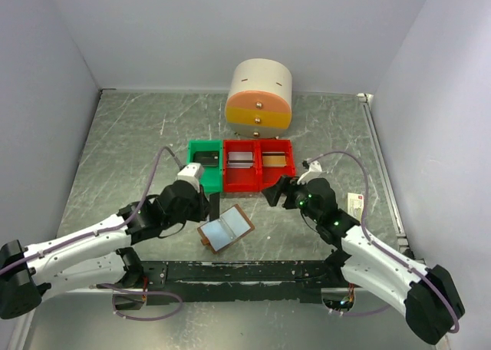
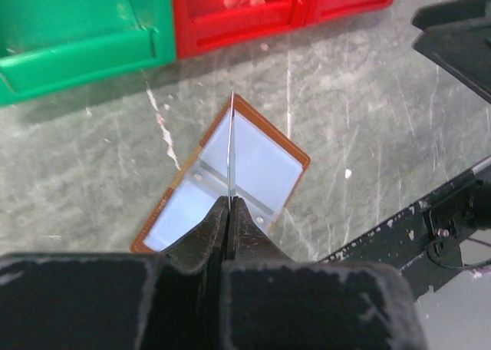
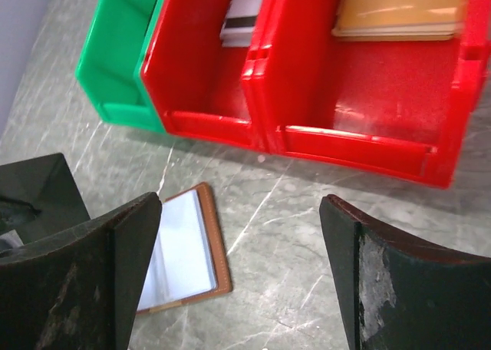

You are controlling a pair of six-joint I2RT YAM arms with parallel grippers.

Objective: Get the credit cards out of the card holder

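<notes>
The card holder [image 1: 225, 229] lies open on the counter [image 1: 123, 150], pale panels up, just in front of the red bins [image 1: 245, 183]. Over it the left pincer [image 2: 229, 204] is clamped on a thin credit card [image 2: 231, 146], seen edge-on. The right pincer [image 3: 242, 204] hangs nearby, fingers wide apart.

White links [image 1: 77, 246], black joints [image 1: 180, 203], mauve cables [image 1: 157, 168] (green lights [image 1: 335, 226], right arm [image 1: 383, 267]), scuffed black gripper fingers [image 3: 383, 281].

You've open table [image 1: 123, 158] left of the green bin [image 1: 196, 146] and right of the red bins [image 1: 242, 183]; the strip between bins and card holder [image 1: 225, 231] is tight, left gripper [image 2: 229, 203] pinching a credit card [image 2: 230, 150] over the holder, right gripper [image 3: 242, 212] spread by the red front.
</notes>
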